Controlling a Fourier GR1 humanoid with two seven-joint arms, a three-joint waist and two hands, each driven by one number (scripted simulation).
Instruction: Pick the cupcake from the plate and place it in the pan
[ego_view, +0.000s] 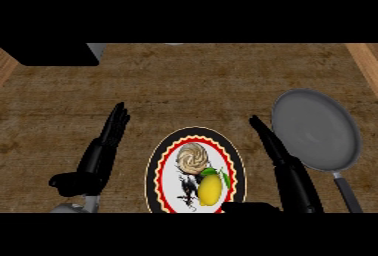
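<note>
Cupcake (193, 157): swirled cream top, upright on black-rimmed plate (156, 165), touching a lemon (210, 190). Pan (316, 131): grey, round, right of plate, handle toward the near edge.

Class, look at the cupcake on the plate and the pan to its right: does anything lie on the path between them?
Yes. The right hand stands between the cupcake and the pan, fingers straight, just past the plate rim. It is the likely picker, so it is not a true obstacle. The lemon sits beside the cupcake, nearer the robot, off that path.
</note>
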